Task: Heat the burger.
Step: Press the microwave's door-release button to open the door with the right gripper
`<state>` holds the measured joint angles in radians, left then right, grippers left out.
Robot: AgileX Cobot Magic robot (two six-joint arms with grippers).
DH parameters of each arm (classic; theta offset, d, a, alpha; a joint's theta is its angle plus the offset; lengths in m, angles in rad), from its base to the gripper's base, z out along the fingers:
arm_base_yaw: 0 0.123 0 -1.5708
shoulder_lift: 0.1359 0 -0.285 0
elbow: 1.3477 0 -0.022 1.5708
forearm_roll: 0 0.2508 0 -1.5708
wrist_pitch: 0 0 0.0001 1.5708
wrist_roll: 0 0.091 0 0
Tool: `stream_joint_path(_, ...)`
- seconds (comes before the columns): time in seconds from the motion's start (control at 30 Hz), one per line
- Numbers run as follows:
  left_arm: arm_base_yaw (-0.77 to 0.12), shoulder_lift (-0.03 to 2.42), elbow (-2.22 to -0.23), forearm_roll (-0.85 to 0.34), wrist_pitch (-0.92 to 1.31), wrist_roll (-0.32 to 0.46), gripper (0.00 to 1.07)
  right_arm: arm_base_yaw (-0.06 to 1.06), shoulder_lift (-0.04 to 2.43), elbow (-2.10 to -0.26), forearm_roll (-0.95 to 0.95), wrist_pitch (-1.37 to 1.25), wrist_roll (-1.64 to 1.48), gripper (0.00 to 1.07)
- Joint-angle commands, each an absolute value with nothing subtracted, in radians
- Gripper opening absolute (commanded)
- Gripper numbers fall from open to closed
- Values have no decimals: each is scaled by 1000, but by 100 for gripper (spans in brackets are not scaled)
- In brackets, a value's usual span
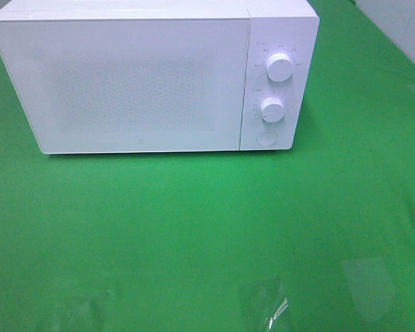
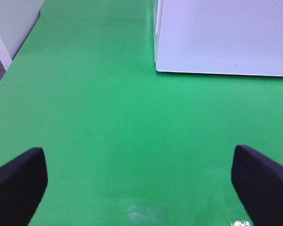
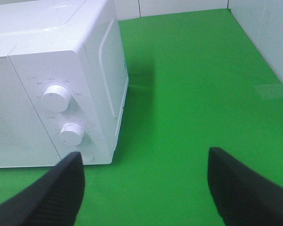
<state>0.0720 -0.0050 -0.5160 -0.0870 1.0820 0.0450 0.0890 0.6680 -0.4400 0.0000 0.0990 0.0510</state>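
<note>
Both claws hang spread and empty, left gripper (image 2: 139, 162) and right gripper (image 3: 145, 162). I see no burger on the table (image 1: 194, 228). It may be behind the shut microwave (image 1: 124, 83) door, so I can't judge progress.

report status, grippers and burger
Left gripper open, empty. Right gripper open, empty. Burger not in view. Microwave door shut.
</note>
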Motion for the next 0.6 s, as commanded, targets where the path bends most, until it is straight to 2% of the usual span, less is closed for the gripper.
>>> stream_joint_path(0.03,73,-15,-516,-89,1071,43,98,83,725,-423,0,-13,51,70)
stream_joint_path(0.47,73,-15,-516,-89,1071,43,98,85,1056,-215,0,-846,50,70)
stream_joint_path(0.6,73,-15,-516,-89,1071,43,98,85,1171,-181,24,-965,50,70)
